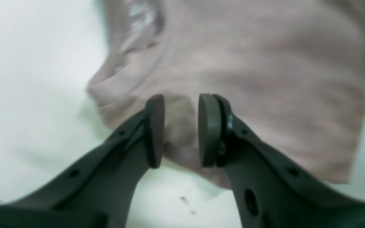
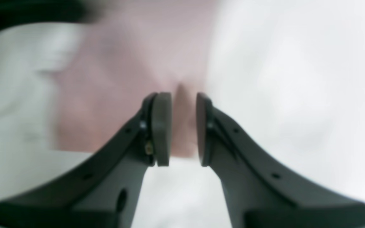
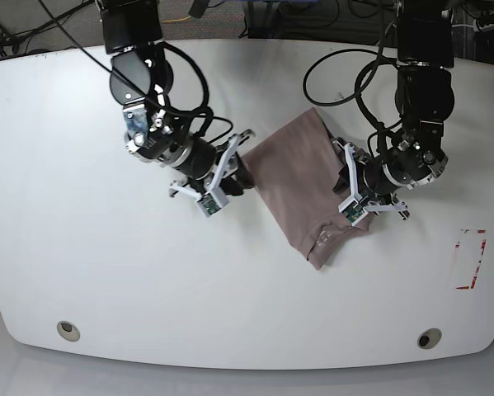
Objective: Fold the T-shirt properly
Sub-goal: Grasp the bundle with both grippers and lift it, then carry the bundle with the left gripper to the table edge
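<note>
The T-shirt (image 3: 294, 177) is a mauve-brown cloth held up folded and slanted over the middle of the white table (image 3: 106, 272), with its ribbed collar end (image 3: 323, 240) toward the front. My left gripper (image 3: 346, 178) is at the shirt's right edge. In the left wrist view, the left gripper (image 1: 181, 98) is shut on a bunched fold of the T-shirt (image 1: 265, 79). My right gripper (image 3: 240, 162) is at the shirt's left edge. In the right wrist view, the right gripper (image 2: 184, 95) pinches a creased edge of the T-shirt (image 2: 131, 79). Both wrist views are blurred.
A red-outlined rectangle (image 3: 471, 260) is marked on the table at the right. Two round fittings (image 3: 68, 330) (image 3: 429, 338) sit near the front edge. Black cables (image 3: 345, 58) loop behind the arms at the back of the table.
</note>
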